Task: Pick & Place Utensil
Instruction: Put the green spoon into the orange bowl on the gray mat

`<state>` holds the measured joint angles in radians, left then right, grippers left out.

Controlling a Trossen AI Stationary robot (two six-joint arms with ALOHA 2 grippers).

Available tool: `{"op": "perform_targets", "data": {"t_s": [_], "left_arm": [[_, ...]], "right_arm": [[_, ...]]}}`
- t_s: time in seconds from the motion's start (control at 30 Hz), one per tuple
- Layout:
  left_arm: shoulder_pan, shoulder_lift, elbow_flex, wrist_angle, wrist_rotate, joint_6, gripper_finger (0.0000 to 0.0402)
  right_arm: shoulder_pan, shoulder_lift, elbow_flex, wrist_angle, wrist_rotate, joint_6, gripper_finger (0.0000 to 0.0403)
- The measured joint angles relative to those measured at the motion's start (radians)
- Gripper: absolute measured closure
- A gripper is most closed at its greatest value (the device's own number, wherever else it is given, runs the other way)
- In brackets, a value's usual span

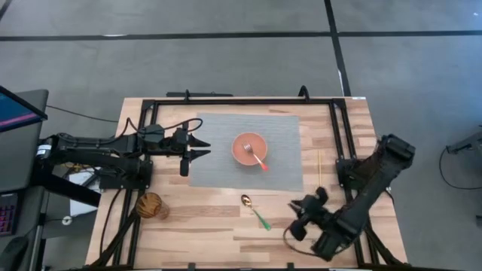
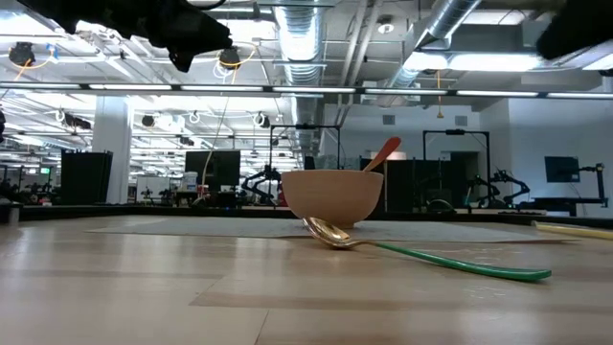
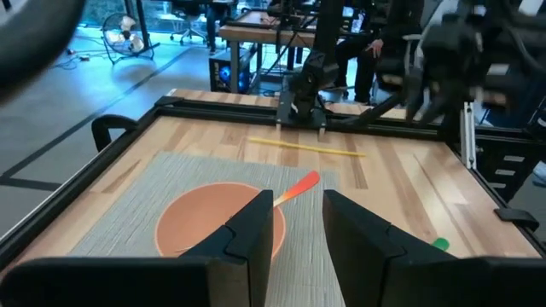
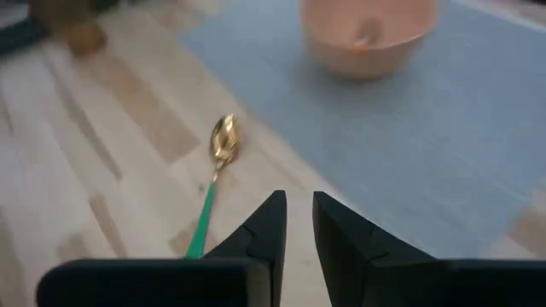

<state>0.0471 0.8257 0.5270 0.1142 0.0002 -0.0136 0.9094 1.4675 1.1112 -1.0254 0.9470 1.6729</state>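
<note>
A spoon with a gold bowl and a green handle lies flat on the wooden table, near the front edge. It sits just off the gray mat. The right gripper hangs just beside the spoon's handle, its fingers a little apart and holding nothing. Farther back, a pink bowl stands on the mat with an orange-handled fork leaning inside it. The left gripper waits beside the bowl over the mat's edge, fingers apart and empty. A thin yellow stick lies on the wood past the mat.
</note>
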Motion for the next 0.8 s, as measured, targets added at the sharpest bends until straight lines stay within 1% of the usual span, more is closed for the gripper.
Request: {"op": "perform_targets", "data": {"t_s": [0.1, 0.2, 0.3, 0.47, 0.57, 0.63, 0.7, 0.8], "left_arm": [[0.0, 0.0, 0.0, 0.0, 0.0, -0.002, 0.0296], [0.0, 0.0, 0.0, 0.0, 0.0, -0.003, 0.0296], [0.0, 0.0, 0.0, 0.0, 0.0, -0.003, 0.0296], [0.0, 0.0, 0.0, 0.0, 0.0, -0.022, 0.0296], [-0.001, 0.0, 0.0, -0.001, 0.0, -0.026, 0.0296], [-0.003, 0.007, 0.0, -0.006, 0.002, -0.05, 0.0296], [-0.003, 0.015, -0.001, -0.024, 0.01, -0.067, 0.0296], [-0.003, 0.034, -0.001, -0.029, 0.011, -0.078, 0.0296]], "right_arm": [[-0.041, 0.062, -0.034, 0.199, -0.026, -0.182, 0.0339], [-0.092, 0.128, -0.041, 0.322, -0.064, -0.306, 0.0321], [-0.153, 0.17, -0.039, 0.413, -0.094, -0.373, 0.0295], [-0.235, 0.24, -0.039, 0.589, -0.218, -0.449, 0.0252], [-0.262, 0.281, -0.04, 0.737, -0.296, -0.548, 0.0237], [-0.271, 0.306, -0.04, 0.818, -0.302, -0.598, 0.0234], [-0.278, 0.32, -0.04, 0.848, -0.304, -0.635, 0.0233], [-0.287, 0.324, -0.04, 0.816, -0.291, -0.643, 0.0239]]}}
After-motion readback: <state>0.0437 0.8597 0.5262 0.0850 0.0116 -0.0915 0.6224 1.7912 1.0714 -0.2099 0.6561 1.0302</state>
